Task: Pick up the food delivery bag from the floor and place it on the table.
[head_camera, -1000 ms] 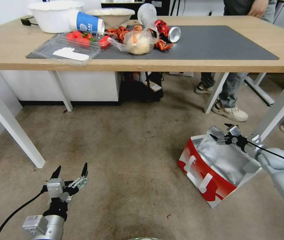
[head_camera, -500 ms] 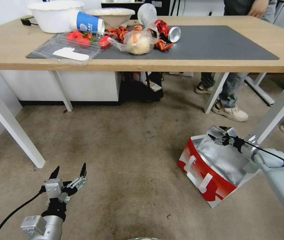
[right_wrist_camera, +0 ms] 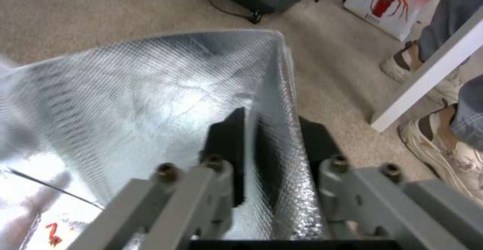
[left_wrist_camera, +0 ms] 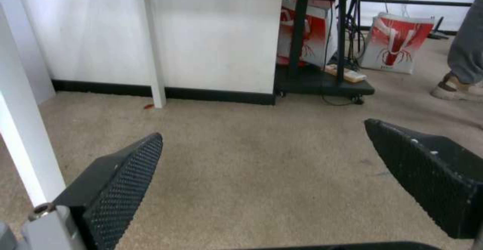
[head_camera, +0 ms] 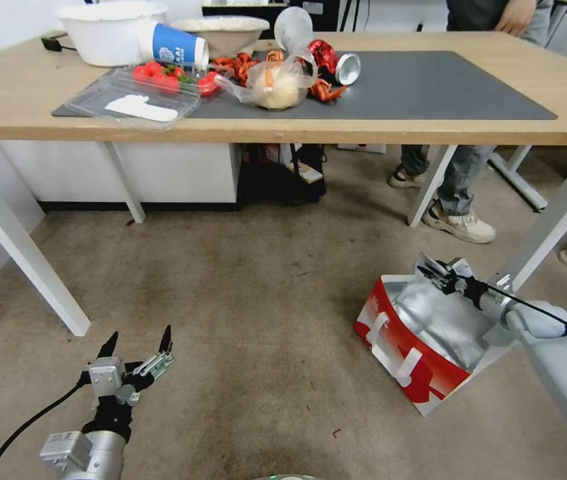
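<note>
The food delivery bag (head_camera: pixel 416 340), red and white with silver foil lining and white handles, sits open on the floor (head_camera: pixel 250 320) at the right, beside a white table leg. My right gripper (head_camera: pixel 438 275) pinches the bag's far foil wall. In the right wrist view its two black pads stand on either side of that foil wall (right_wrist_camera: pixel 274 129), shut on it. My left gripper (head_camera: pixel 138 343) hovers open low over the floor at the left, far from the bag. The table (head_camera: pixel 16 93) with its dark grey mat (head_camera: pixel 443 87) stretches across the back.
On the table's left half lie white bowls (head_camera: pixel 110 30), a blue cup (head_camera: pixel 175 45), a clear tray of tomatoes (head_camera: pixel 136 93), a plastic bag with a bun (head_camera: pixel 276 87) and a can. A person's legs (head_camera: pixel 456 193) stand behind the table. White table legs (head_camera: pixel 23 253) flank the floor area.
My right gripper has dropped slightly and closed onto the bag's far foil wall, which has crumpled inward. The left arm has stayed put.
</note>
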Motion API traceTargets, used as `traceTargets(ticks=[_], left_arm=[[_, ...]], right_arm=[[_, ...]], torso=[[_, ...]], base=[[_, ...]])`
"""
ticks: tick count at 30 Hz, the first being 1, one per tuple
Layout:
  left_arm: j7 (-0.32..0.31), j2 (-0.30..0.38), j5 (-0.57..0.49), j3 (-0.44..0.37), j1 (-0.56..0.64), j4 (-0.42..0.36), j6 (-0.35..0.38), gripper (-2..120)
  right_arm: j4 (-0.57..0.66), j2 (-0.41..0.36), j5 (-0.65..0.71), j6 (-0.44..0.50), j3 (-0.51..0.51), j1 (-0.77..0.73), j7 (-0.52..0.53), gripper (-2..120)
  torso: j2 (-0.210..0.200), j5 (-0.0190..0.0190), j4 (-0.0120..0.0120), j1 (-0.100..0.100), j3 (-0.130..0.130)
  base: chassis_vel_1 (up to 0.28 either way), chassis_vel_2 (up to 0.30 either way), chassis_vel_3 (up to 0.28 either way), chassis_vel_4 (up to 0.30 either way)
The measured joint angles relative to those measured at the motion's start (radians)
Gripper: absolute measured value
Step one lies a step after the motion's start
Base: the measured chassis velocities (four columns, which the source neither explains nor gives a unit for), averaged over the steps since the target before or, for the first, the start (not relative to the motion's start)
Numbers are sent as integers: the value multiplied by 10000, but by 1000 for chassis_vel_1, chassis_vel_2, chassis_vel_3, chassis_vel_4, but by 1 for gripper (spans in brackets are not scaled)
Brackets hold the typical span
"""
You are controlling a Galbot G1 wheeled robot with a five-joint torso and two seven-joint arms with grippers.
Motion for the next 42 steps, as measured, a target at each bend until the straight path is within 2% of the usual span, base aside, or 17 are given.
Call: traceTargets(ticks=[3, 4, 14, 21, 23, 24, 26, 27, 30, 32, 35, 39, 42], left_arm=[[-1, 0, -4, -8, 6, -3, -12, 100], [-3, 0, -6, -11, 5, -8, -15, 100], [-22, 7, -14, -36, -18, -31, -19, 100], [-68, 16, -31, -59, -25, -79, -23, 100], [-94, 9, -35, -74, -27, -124, -25, 100], [-94, 9, -35, -74, -27, -124, -25, 100], [-96, -17, -43, -78, -23, -170, -26, 100], [-96, -17, -43, -78, -23, -170, -26, 100], [-95, -44, -43, -85, -18, -202, -26, 100], [-96, -45, -43, -91, -18, -209, -28, 100], [-95, -52, -43, -109, -17, -229, -36, 100], [-95, -57, -43, -111, -18, -242, -44, 100], [-88, -74, -100, -145, 9, -303, -47, 100]], right_arm=[[131, -14, 119, 122, 115, -130, -157, 1], [210, -30, 180, 170, 151, -185, -217, 0], [769, -152, 532, 294, 329, -546, -583, 0], [2017, -435, 1108, 299, 667, -1307, -1212, 0], [3414, -802, 1928, -5, 1014, -2064, -1910, 0], [3414, -802, 1928, -5, 1014, -2064, -1910, 0], [4678, -1163, 3316, -671, 1299, -2637, -2688, 0], [4678, -1163, 3316, -671, 1299, -2637, -2688, 0], [5968, -1480, 4781, -1424, 1664, -3193, -3656, 0], [6131, -1514, 4983, -1516, 1715, -3273, -3799, 0], [6766, -1599, 5691, -1898, 1925, -3533, -4577, 0], [6956, -1610, 5882, -2024, 1960, -3582, -4786, 0], [7232, -1601, 6603, -2253, 1959, -3498, -5536, 0]], torso=[[0, 0, -1, -1, 0], [0, 0, 0, 0, 0], [0, 0, 0, -1, 0], [0, -1, 0, 0, 0], [0, 0, -1, -1, -1], [0, 0, -1, -1, -1], [1, -1, 0, 0, -1], [1, -1, 0, 0, -1], [0, 0, 0, -1, -1], [1, -1, 0, -1, -1], [1, 0, 0, -1, -1], [0, 0, 0, -1, -1], [1, 0, 0, -1, -1]], base=[[0, 0, 0, 0], [0, 0, 0, 0], [0, 0, 0, 0], [0, 0, 0, 0], [0, 0, 0, 0], [0, 0, 0, 0], [0, 0, 0, 0], [0, 0, 0, 0], [0, 0, 0, 0], [0, 0, 0, 0], [0, 0, 0, 0], [0, 0, 0, 0], [0, 0, 0, 0]])
